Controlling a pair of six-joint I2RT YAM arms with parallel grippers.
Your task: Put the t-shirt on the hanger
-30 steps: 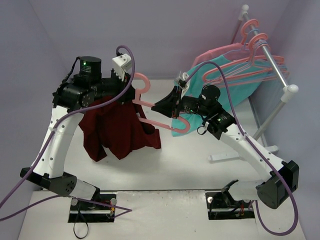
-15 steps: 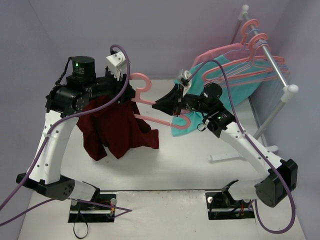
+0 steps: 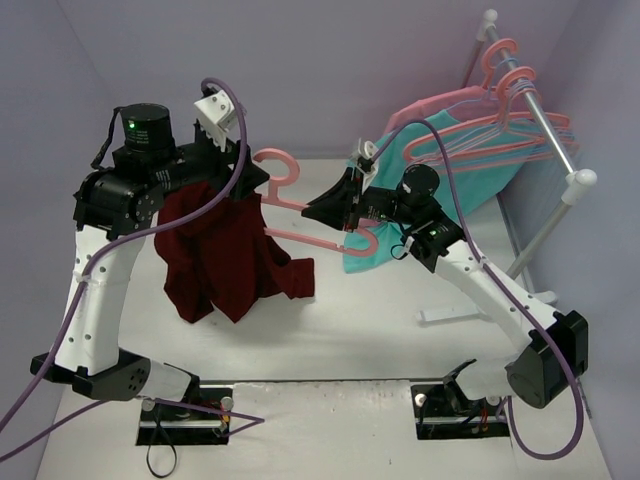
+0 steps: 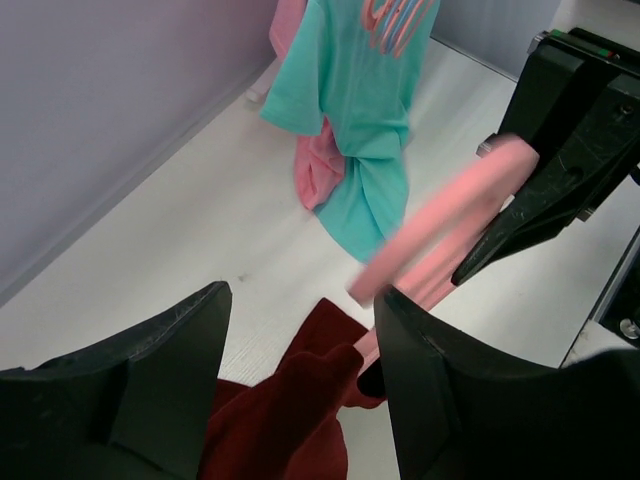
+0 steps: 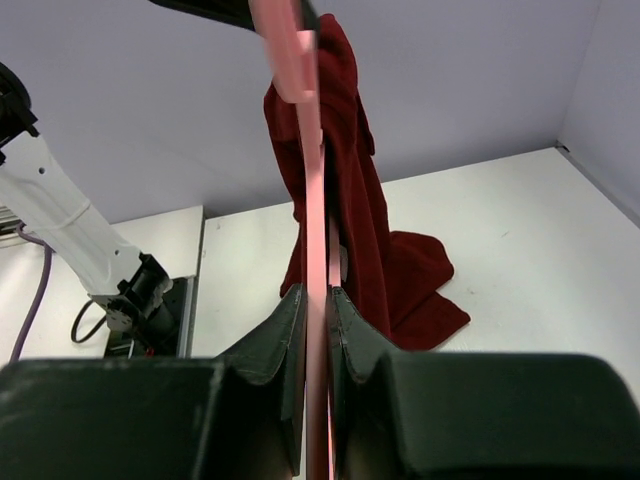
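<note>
One hanger [image 3: 290,205], long axis left-right, hook rearward.

Draping the maroon t-shirt [image 3: 222,260] in a limp bunch over one end of the salmon-pink hanger [image 3: 288,204]; holding that thin frame above the desk [image 3: 380,320], curved hook just beside the cloth.

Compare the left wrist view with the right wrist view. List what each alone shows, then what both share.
Left wrist only: the teal garment and the pink garment behind it, near the wall. Right wrist only: the left arm, its white link running down to its base at the table's edge. Both: the hanger, the right tool shut on it, and the t-shirt hanging at its far end.
</note>
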